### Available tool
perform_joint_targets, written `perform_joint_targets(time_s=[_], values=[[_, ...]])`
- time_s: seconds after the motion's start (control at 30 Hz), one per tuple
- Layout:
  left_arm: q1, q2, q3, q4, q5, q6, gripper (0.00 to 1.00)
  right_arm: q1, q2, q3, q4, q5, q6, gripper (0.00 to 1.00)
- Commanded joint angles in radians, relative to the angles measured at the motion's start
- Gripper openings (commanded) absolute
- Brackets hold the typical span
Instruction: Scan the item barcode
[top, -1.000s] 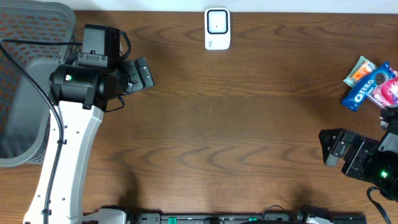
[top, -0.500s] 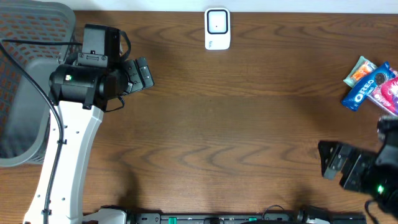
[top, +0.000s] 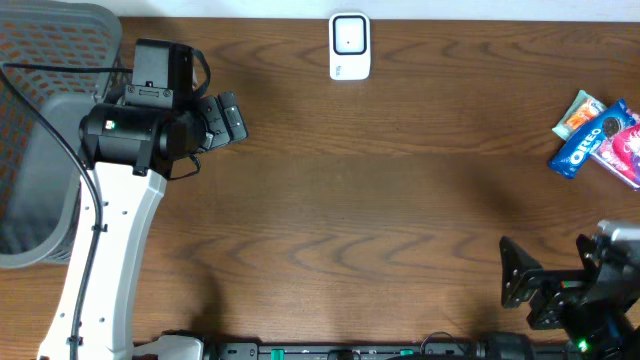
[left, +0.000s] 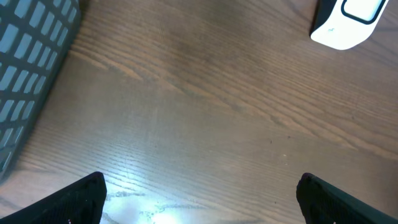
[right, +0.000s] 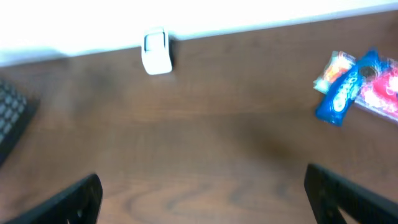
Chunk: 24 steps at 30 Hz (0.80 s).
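Cookie pack (top: 585, 146): blue, lying flat and tilted at the far right edge of my table (top: 380, 200), in a small cluster of snacks.
Neighbours: an orange-and-green packet (top: 578, 112) lies at its upper end, and a pink packet (top: 625, 148) lies against its right side.
Scanner (top: 350, 46): white, at the middle of the table's back edge, well apart from the snacks.
My right gripper (top: 515, 285): high at the near right corner, jaws spread wide and holding nothing. The cookie pack lies farther back on the same side, well apart from my fingers.
Right wrist view: blurred. The scanner shows left of centre at the back, the snacks at the upper right, and bare wood lies between my two fingers.
My left gripper (top: 238, 118): over the left part of the table, near the basket (top: 40, 60), jaws spread wide and empty.
Left wrist view: bare wood between my fingers, a corner of the scanner at the upper right, and the basket's grey mesh wall at the upper left.
Basket: grey mesh, at the table's left edge, far from the cookie pack.
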Motion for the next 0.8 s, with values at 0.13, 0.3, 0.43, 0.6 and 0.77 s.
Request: perform_joint_targets(time_s=[0.13,0.3,0.43,0.6,0.77], values=[[0.005,-0.002,0.003,-0.003,-0.013,0.018,0.98,0.030,-0.222,-0.383,0.296,0.077,-0.010,0.99],[0.005,-0.002,0.003,-0.003,-0.013,0.018,0.98,0.060,-0.301,-0.610,0.538,0.081,-0.011,0.99],[0.005,-0.002,0.003,-0.003,-0.013,0.018,0.98,0.086,-0.379,-0.771,0.718,0.079,-0.014,0.99],[0.005,-0.002,0.003,-0.003,-0.013,0.018,0.98,0.097,-0.439,-0.929,0.895,0.067,-0.014,0.99],[0.005,-0.002,0.003,-0.003,-0.013,0.018,0.98,0.116,-0.502,-1.107,1.122,0.034,-0.014,0.99]])
